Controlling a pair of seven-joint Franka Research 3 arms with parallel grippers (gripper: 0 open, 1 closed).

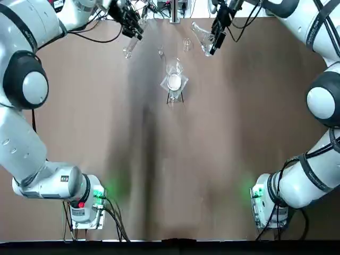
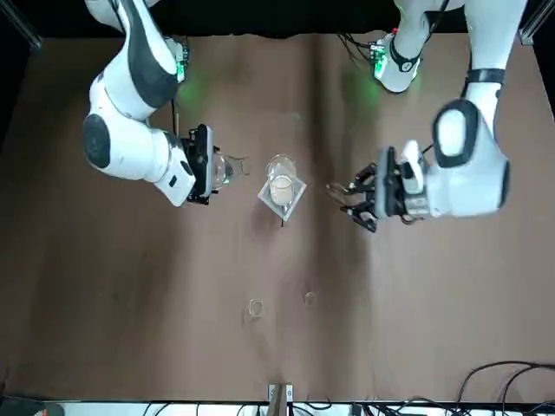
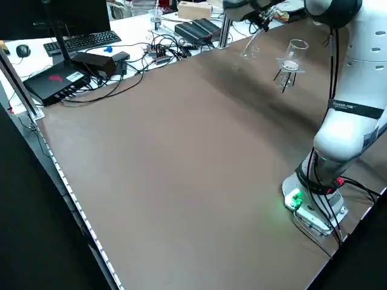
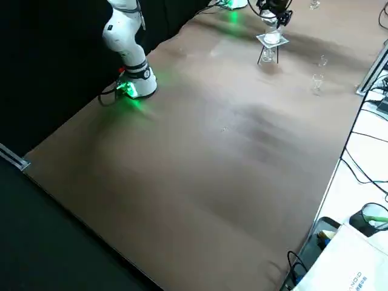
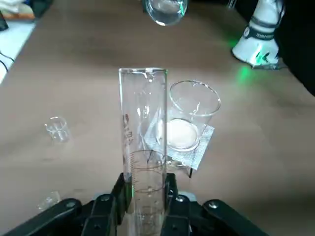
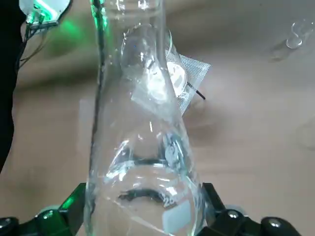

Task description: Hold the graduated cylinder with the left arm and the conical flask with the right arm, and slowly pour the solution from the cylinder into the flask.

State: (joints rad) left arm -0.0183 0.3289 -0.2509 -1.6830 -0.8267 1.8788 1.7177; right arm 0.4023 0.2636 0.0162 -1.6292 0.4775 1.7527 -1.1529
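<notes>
Left gripper (image 5: 145, 206) closed on the base of the cylinder (image 5: 143, 142), which extends from its fingers toward the beaker (image 5: 189, 115) on its stand between the 2 grippers; right gripper (image 6: 142, 206) closed on the body of the flask (image 6: 142, 147), neck pointing away from its fingers.

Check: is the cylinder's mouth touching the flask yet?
Apart. The top view shows the graduated cylinder in the left gripper and the conical flask in the right gripper, with the beaker on its stand between them.
</notes>
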